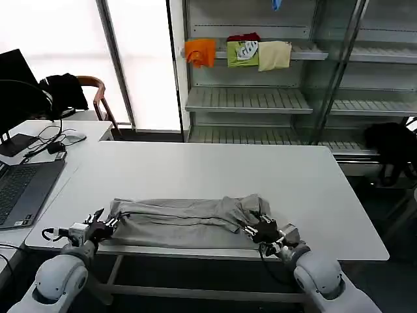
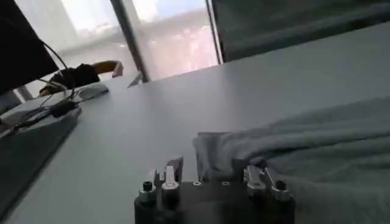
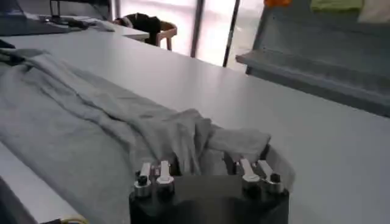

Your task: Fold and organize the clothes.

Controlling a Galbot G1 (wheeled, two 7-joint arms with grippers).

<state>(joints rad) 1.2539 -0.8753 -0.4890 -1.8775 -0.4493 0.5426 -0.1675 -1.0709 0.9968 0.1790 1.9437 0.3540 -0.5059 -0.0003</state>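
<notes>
I had my left hand [image 1: 98, 226] low at the near edge of the surface [image 1: 215, 166], right at the shirt's [image 1: 186, 222] left end. In the left wrist view its fingers stood apart, straddling the cloth's corner, not clamped. My right hand [image 1: 266, 229] sat at the other end, jaws also spread over a bunched fold; I judged neither had a firm hold.

The shirt lay as a long, narrow band along the near edge, between both hands.

My worry was that if one hand closed on a single layer, or the two lifted unevenly, the fold would slide open or the cloth would slip off the edge.

The shirt was soft light-grey knit, limp, creased in long ridges. The surface was smooth pale grey.
</notes>
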